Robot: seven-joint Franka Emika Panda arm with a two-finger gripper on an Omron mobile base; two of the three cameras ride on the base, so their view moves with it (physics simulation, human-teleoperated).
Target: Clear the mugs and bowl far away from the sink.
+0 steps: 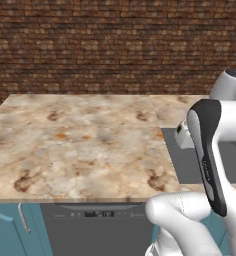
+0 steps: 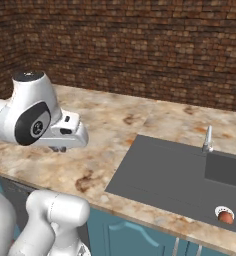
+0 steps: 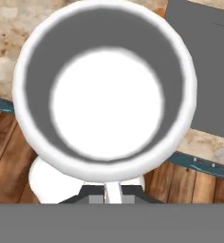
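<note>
Gripper (image 3: pixel 113 192): nearly closed, pinching the handle of the white mug (image 3: pixel 107 88) at its lower edge in the hand view.
Mug: held mouth toward the camera, pale inside, above the counter (image 3: pixel 9 52) edge, with wood floor (image 3: pixel 4 156) below.
Sink (image 2: pixel 165 172): dark grey basin set in the marbled counter, steel faucet (image 2: pixel 207 139) at its far side, a small reddish object (image 2: pixel 225 217) at its near corner.
Writing: none legible.

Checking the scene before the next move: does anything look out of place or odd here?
One small oddity: a little brown-orange object sits at the drain of the sink. The white mug is upright in the gripper, nothing spilled.
</note>
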